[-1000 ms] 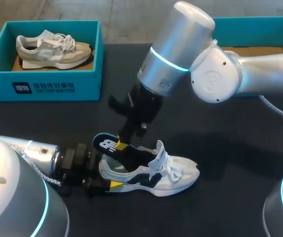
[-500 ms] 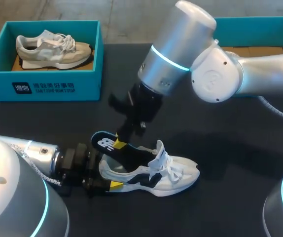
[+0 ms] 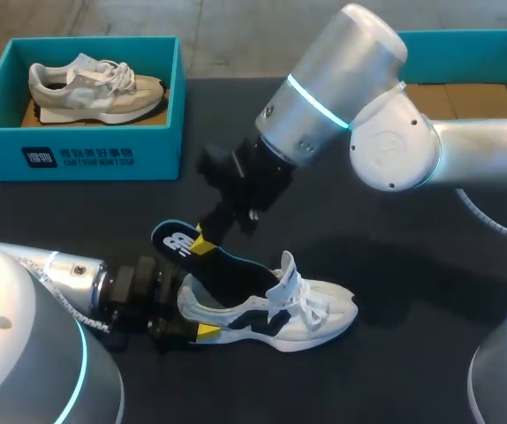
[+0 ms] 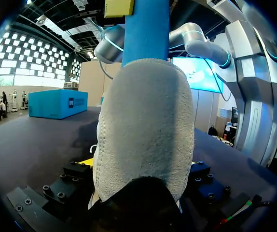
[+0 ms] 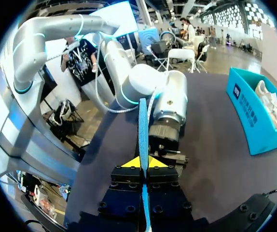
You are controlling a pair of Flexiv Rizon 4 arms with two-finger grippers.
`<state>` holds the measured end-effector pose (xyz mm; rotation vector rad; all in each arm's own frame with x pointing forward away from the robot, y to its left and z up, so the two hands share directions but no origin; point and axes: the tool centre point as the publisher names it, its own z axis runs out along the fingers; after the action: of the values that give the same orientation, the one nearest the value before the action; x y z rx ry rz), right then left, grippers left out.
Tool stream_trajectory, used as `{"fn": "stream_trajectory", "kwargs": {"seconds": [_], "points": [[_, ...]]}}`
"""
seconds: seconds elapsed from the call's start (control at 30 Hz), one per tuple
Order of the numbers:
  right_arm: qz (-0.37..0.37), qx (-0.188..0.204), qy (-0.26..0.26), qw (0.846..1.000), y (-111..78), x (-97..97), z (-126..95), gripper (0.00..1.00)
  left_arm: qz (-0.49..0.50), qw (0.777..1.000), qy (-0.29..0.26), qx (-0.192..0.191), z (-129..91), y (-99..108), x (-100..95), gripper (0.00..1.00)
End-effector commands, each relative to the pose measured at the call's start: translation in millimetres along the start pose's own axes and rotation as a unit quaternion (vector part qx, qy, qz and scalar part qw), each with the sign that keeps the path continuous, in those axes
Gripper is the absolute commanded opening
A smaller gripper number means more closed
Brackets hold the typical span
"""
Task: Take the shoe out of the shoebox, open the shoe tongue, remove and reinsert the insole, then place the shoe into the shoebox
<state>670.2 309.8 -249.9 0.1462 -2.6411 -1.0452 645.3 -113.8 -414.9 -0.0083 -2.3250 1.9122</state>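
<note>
**Nearest the camera.** The left gripper is clamped on the heel of the white-and-black shoe, with one yellow tip on each side of it. The shoe rests on its sole on the dark table, its toe pointing straight away from this gripper.

**Middle.** The insole rises at a slant out of the shoe's opening, just ahead of and above the left gripper. Its heel end is in the air and its front end is tucked inside the shoe. The right gripper comes down from above. Its two yellow tips are pressed together on the raised heel end, pinching the insole's thin edge between them.

**Far.** Well beyond both grippers, on the left gripper's side, a teal shoebox holds a beige shoe. A second shoebox lies behind the right arm.
</note>
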Motion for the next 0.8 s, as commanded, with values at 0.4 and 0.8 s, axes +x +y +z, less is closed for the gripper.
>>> {"fn": "stream_trajectory", "kwargs": {"seconds": [0.4,0.8], "points": [[0.003,-0.095,-0.025,0.995,16.8,10.9,-44.8,0.0,0.0,1.0,0.0,0.0,0.9,0.6,-0.1,0.0],[0.019,-0.205,-0.059,0.977,30.3,18.3,-85.9,0.0,0.0,1.0,0.0,0.0,0.9,0.6,-0.1,0.0]]}}
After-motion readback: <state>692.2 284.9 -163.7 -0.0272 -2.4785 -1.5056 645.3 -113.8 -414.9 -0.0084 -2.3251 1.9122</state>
